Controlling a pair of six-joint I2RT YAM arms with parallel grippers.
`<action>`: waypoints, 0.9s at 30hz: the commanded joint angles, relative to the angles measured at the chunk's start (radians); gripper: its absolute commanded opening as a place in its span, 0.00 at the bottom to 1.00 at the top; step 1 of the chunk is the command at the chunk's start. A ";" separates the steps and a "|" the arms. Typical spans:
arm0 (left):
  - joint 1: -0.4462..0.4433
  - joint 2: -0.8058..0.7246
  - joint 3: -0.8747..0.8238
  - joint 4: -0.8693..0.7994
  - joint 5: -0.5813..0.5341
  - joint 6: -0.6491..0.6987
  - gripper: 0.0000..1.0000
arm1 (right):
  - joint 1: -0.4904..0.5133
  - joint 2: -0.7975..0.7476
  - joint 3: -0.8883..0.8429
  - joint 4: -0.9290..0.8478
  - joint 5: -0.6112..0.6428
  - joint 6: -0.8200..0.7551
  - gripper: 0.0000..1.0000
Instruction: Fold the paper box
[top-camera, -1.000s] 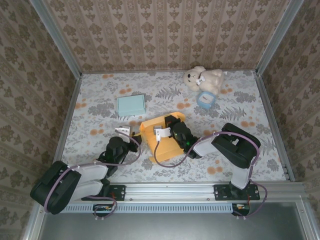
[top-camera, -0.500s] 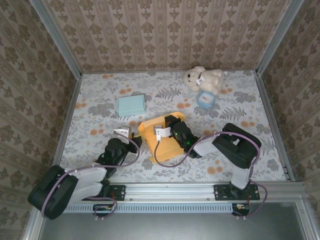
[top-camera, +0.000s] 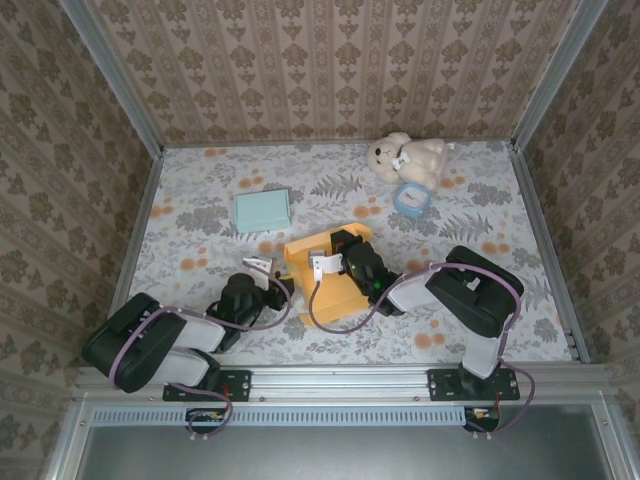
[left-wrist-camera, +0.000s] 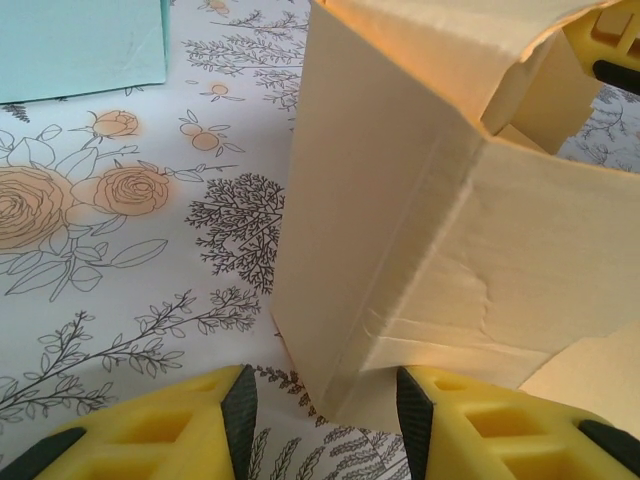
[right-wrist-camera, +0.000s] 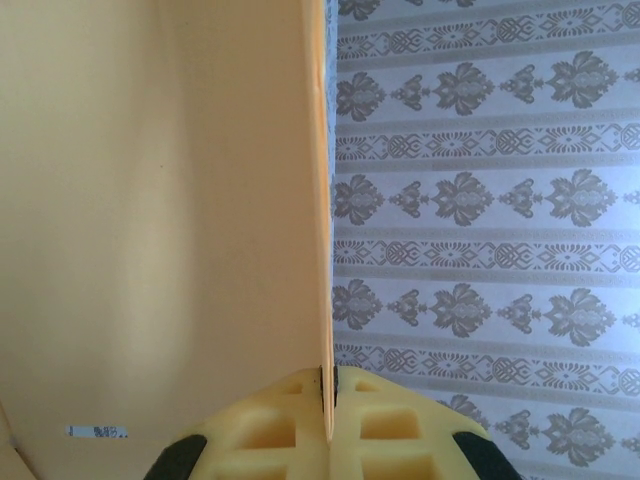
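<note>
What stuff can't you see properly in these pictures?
- Inside of the paper box: top view, the right arm covers it.
- Tiny label on the box wall: right wrist view, too small to read.
- Blue thing beside the teddy: top view, too small to name.
- Teal card: left wrist view, cut off by the edge.

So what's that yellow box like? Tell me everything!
The paper box is orange-yellow card, half folded, with creased walls standing up. It sits on the flowery table near the middle. The right gripper is shut on one thin flap edge, and the left gripper is open around a bottom corner.
</note>
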 joint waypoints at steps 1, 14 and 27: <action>-0.007 0.018 0.037 0.058 0.034 0.030 0.46 | -0.001 0.006 -0.030 -0.107 -0.041 0.040 0.00; -0.014 0.051 0.035 0.086 0.103 0.051 0.62 | -0.011 0.017 -0.030 -0.105 -0.051 0.046 0.00; -0.012 0.022 0.021 0.084 0.079 0.042 0.62 | -0.015 0.021 -0.032 -0.114 -0.055 0.047 0.00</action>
